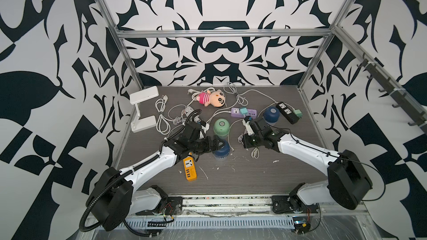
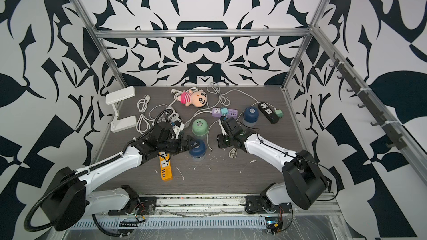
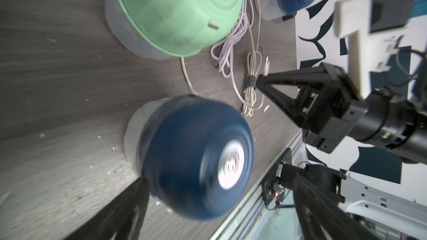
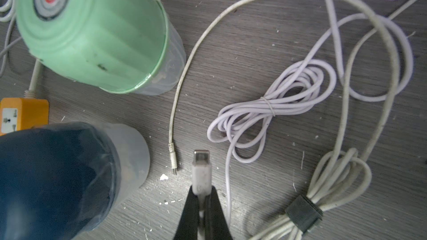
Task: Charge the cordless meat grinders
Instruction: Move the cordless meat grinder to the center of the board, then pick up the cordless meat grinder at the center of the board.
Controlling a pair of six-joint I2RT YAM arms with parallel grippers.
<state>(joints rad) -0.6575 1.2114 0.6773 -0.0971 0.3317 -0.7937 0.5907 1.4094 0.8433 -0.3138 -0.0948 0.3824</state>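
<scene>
The near dark blue grinder (image 1: 222, 152) stands on the table (image 1: 254, 176) in the front-centre area, just in front of the mint green grinder (image 1: 221, 125). The far dark blue grinder (image 1: 272, 114) sits well apart toward the rear right, beside the black power strip (image 1: 287, 112).

Left gripper (image 1: 218, 146): jaws spread wide, one on each side of the near dark blue grinder. In the left wrist view one of its fingers (image 3: 124, 208) lies right against the dome's edge; the opposite finger stands clear of it. The grinder appears motion-blurred in this view.

Right gripper (image 4: 201, 195): jaws pinched narrow on a white USB plug (image 4: 201, 165), whose metal end projects past the fingertips well above the table. The plug hangs near the clear cup of the near dark blue grinder, not touching it.

Adjacent items:
- A thin loose cable end (image 4: 173, 160) lies just beside the held plug.
- A lavender coiled cable (image 4: 277, 102) and a grey bundled cable with a black band (image 4: 302, 213) lie on the other side of it.
- The orange power strip (image 1: 190, 167) lies under the left arm's wrist.
- The purple power strip (image 1: 243, 112) carries a teal adapter (image 1: 243, 111).
- A plush doll (image 1: 211, 98) and a white desk lamp (image 1: 143, 109) lie at the rear.
</scene>
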